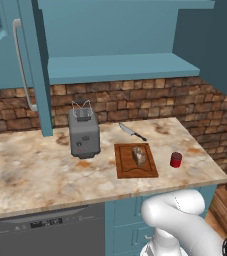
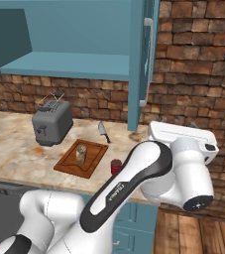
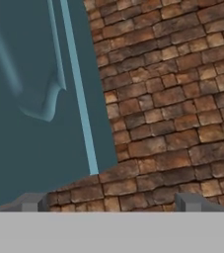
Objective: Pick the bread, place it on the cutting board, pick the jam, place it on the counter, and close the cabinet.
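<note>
**A rendered home kitchen**

The setting is a domestic kitchen. A marbled beige-and-rust stone counter (image 1: 30,175) runs over teal base cabinets (image 1: 127,220), with a dark dishwasher front (image 1: 45,227) set in beneath it. A red-brown brick wall (image 1: 150,102) backs the worktop. Above hangs a teal wall cabinet (image 1: 120,67) with its arched-panel doors open, a long grey bar handle (image 1: 20,65) on one, and a bare shelf inside. On the counter stand a grey toaster (image 1: 83,132), a wooden cutting board (image 1: 136,160) carrying a piece of bread (image 1: 139,156), a kitchen knife (image 1: 131,131) and a red jam jar (image 1: 175,159). Wooden floorboards (image 2: 193,233) show at the side.
</note>
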